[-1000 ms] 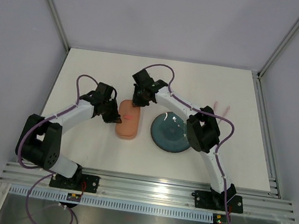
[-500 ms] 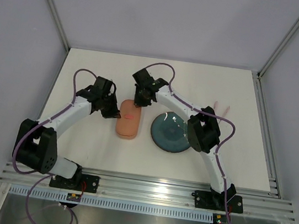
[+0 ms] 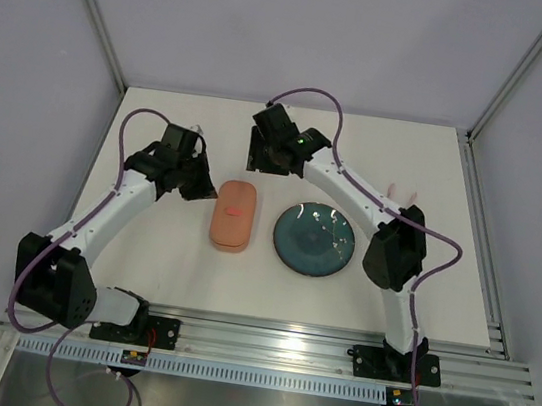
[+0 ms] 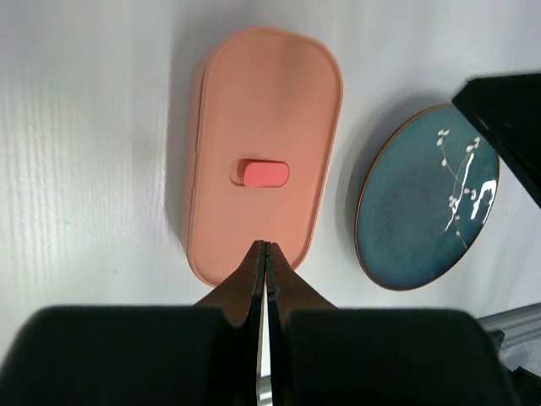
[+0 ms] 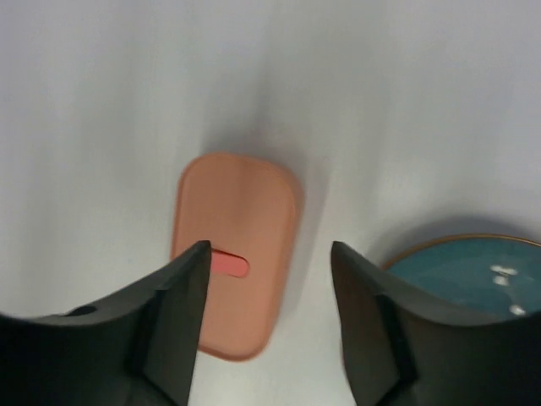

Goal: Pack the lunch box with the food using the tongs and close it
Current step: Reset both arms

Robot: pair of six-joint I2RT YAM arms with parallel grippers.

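The salmon-pink lunch box [image 3: 232, 215] lies shut on the table, its lid on and the red mark [image 4: 260, 172] facing up. No food shows in any view. The pale tongs [image 3: 392, 189] lie at the right, partly hidden behind the right arm. My left gripper [image 3: 207, 190] hovers just left of the box [image 4: 270, 101], its jaws pressed together on nothing [image 4: 266, 246]. My right gripper [image 3: 262, 166] hangs behind the box's far end, open and empty [image 5: 270, 249], with the box [image 5: 245, 211] below it.
A round teal plate [image 3: 313, 238] with a brown rim sits right of the box, bare of food; it also shows as the plate [image 4: 423, 199] and the plate [image 5: 473, 266]. The right gripper's black body [image 4: 507, 118] hangs behind the box's far end.
Both grippers have drawn back from the box, the left one to the left and the right one toward the far side. The right gripper's jaws have gone from shut to open.
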